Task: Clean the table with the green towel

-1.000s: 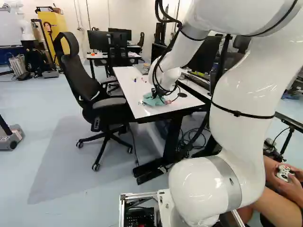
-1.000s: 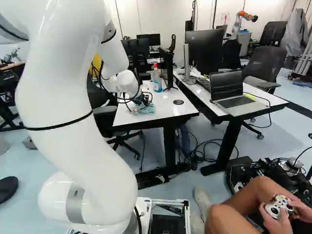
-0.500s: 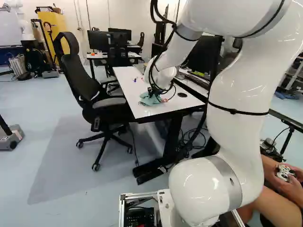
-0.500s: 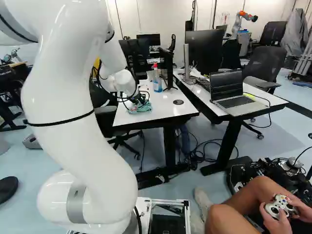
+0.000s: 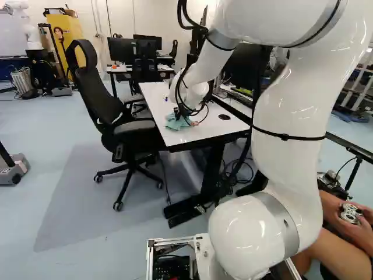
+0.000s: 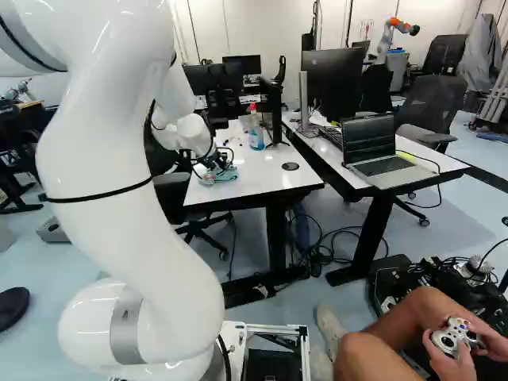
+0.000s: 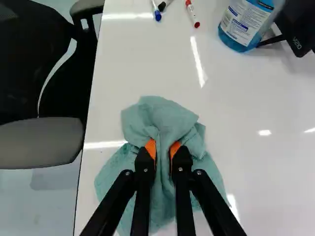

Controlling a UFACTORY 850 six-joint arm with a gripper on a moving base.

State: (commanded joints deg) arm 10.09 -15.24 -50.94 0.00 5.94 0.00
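Note:
At the table in the left base view, my gripper [image 5: 182, 112] is down on the green towel [image 5: 174, 122], near the table's left edge. Seen from the wrist, the gripper [image 7: 163, 151] is shut on the bunched green towel [image 7: 165, 115]; a fold of cloth is pinched between the orange pads. The rest of the towel spreads flat around and under the fingers on the white table [image 7: 147, 64]. In the right base view the towel [image 6: 228, 174] shows beside the fingertips, partly behind the wrist.
Ahead of the gripper lie a blue marker [image 7: 157, 14] and a red marker [image 7: 193, 14], with a blue spray bottle [image 7: 244, 24] off to one side. A black chair [image 5: 116, 111] stands against the table edge. A laptop [image 6: 381, 163] sits on the neighbouring desk. Another robot [image 6: 389, 36] stands far back.
My arm has swung leftward in the left base view, carrying the gripper and towel across the tabletop toward the chair side. The base has stayed put.

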